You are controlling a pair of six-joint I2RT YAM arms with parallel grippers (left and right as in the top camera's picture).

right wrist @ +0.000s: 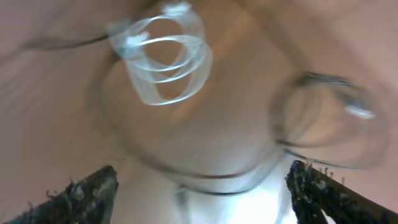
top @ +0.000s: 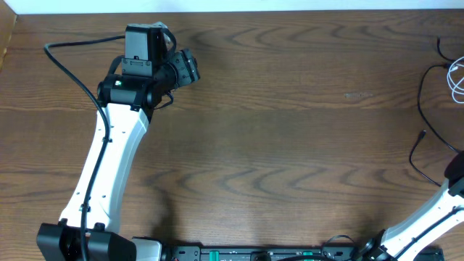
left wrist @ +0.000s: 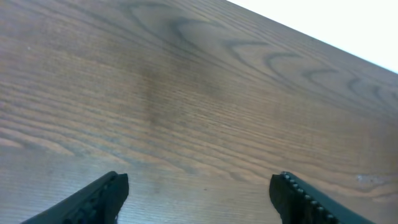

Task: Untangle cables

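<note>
Jaws on the left tool stand released and wide apart, nothing between them, over bare wood at the far left of the counter, well apart from the cables. Those lie at the counter's right edge. The black cord trails in a long thin line. Just right of it, the white cord sits in small loops, partly cut off by the frame. The right tool hovers above them, also released and empty. Its view is badly smeared, showing the white loops apart from a dark loop. I judge the separating nearly done, though I cannot tell whether the cords cross anywhere. The next move calls for a pinch on one cord only, drawn clear of the other. No brand, label or writing can be read
</note>
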